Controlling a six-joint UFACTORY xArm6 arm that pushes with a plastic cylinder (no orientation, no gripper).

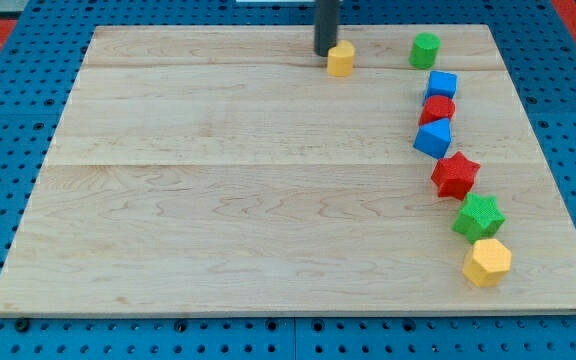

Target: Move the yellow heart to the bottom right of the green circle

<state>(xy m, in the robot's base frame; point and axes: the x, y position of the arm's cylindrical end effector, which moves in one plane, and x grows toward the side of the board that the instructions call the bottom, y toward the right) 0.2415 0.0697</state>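
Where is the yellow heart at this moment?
The yellow heart lies near the board's top edge, left of the green circle, with my tip touching its left side.

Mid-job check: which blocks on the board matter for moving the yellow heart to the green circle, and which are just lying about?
In the job:
- yellow heart, near the view's top
- green circle, to its right
- my tip, against the heart's left side

Lying about, in a line down the view's right:
- blue cube
- red block
- blue block
- red star
- green star
- yellow hexagon
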